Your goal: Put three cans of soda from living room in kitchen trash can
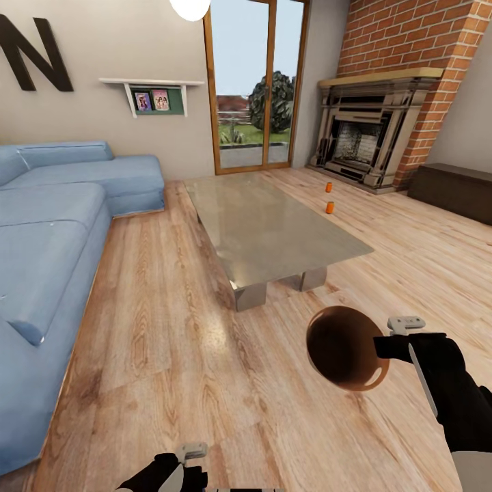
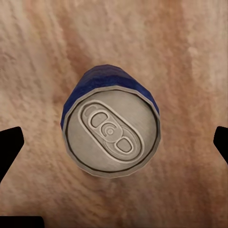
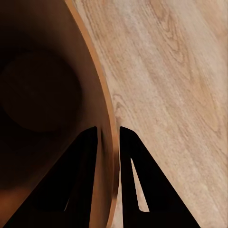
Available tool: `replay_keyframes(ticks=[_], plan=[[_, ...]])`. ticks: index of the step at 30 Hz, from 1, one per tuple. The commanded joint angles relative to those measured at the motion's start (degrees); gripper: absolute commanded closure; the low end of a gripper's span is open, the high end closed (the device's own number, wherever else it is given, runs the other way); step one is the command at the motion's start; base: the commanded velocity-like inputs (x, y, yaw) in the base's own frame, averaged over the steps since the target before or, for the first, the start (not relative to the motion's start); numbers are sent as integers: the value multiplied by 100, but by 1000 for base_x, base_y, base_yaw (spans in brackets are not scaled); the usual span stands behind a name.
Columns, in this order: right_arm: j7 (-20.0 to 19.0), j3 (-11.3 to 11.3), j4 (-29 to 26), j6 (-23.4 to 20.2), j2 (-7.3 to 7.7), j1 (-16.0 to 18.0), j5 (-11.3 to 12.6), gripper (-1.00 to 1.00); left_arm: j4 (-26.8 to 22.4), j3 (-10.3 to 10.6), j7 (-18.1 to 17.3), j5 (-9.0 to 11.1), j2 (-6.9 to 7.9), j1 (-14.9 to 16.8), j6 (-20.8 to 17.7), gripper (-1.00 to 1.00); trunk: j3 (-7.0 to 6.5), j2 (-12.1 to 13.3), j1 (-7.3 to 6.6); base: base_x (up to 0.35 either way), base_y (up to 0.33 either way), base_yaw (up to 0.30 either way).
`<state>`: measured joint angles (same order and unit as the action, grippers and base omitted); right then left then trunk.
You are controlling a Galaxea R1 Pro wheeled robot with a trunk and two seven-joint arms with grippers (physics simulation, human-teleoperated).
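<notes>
My right gripper (image 3: 108,137) is closed on the bin (image 1: 342,347) — one finger inside the wall, one outside, pinching the rim (image 3: 107,109). In the head view the bin hangs above the wood floor (image 1: 205,355) at my right, its orange-brown inside facing the camera.

My left gripper (image 2: 114,142) is spread wide; the finger tips (image 2: 10,147) show at both edges of the wrist view. Between them, untouched, stands a can (image 2: 111,130) with blue sides and a grey top, upright on the floor, seen end-on.

Two orange cans (image 1: 330,207) stand on the floor to the right of the glass table (image 1: 273,225), well apart from both grippers. A blue sofa (image 1: 55,232) runs along my left — a brick fireplace (image 1: 369,137) stands beyond the table.
</notes>
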<state>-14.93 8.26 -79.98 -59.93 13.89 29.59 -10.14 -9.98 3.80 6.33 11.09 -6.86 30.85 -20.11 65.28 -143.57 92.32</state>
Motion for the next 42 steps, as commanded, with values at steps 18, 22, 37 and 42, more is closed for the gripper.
replay_keyframes(ticks=[18, 22, 37, 42], plan=[[-28, 8, -27, -7, -8, 2, 90, 100, -10, 0, 0, 2, 0, 0, 38, -100, 154, -10, 17, 0, 0, 0], [-28, 9, -27, -7, -9, 2, 88, 100, -9, 4, 4, -5, 2, 0, 181, -100, 154, -10, 17, 0, 0, 0], [-28, 5, -27, -7, -9, 2, 88, 100, -13, 6, 9, -10, 8, 0, 305, -100, 199, -12, 23, 0, 0, 0], [-28, 1, -27, -7, -9, 2, 89, 100, -13, 6, 9, -10, 9, 0, 310, -100, 310, -19, 36, 0, 0, 0]])
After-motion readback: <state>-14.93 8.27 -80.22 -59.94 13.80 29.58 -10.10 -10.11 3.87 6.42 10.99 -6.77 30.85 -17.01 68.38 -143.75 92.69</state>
